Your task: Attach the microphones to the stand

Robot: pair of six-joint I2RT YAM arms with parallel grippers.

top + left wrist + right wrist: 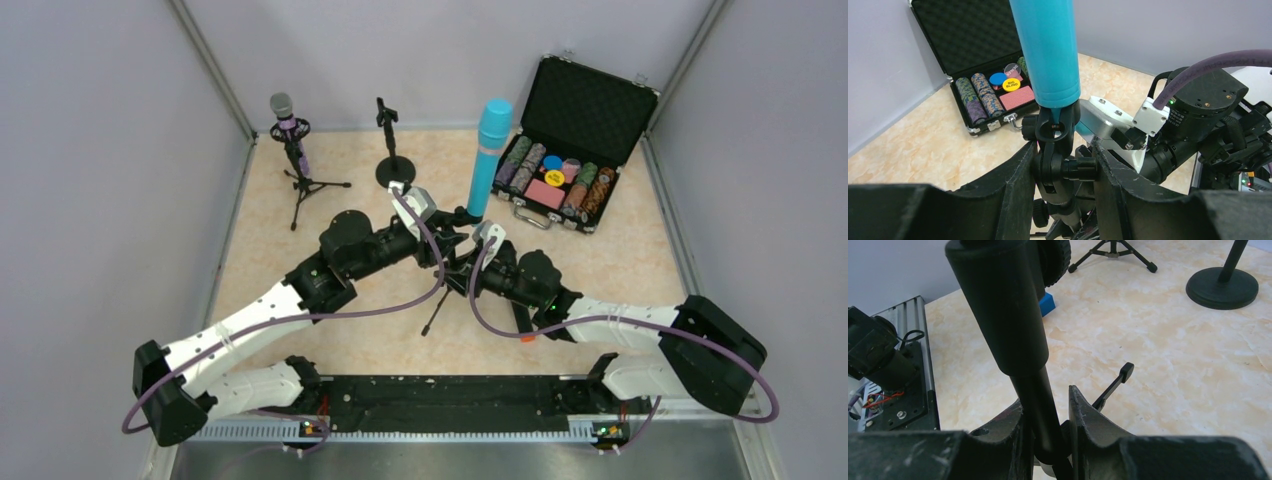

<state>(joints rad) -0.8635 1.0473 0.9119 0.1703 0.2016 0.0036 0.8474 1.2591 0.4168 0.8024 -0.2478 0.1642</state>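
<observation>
Jaws of the left arm (370,245) grasp the held stand (1055,165) at its swivel joint. One black finger (1013,190) is pressed to each side of the joint and its knob (1080,169). Jaws of the right arm (530,280) are clenched on the held stand lower down, on the thin black pole (1040,405) just beneath the thicker sleeve (998,305).

Above the joint, the clip (1055,122) at the top of the held stand carries the light blue microphone (488,160). Its lower end sits in the clip and its body rises nearly upright, leaning slightly. One leg (437,315) of the held stand points toward the arm bases over the bench (620,260); whether its tip touches the bench cannot be told.

Behind the held stand and well to its left, the purple microphone (283,108), with its silver mesh head uppermost, sits in the ring holder of a second tripod stand (300,185). Behind the held stand and slightly to its left, nearer, is a round-base stand (394,170). Behind the held stand and to its right, an open poker-chip case (590,105) lies on the bench, with chips in rows inside.

On the near side of the held stand, under the right arm, a small orange piece (527,337) shows; what it belongs to cannot be told.
</observation>
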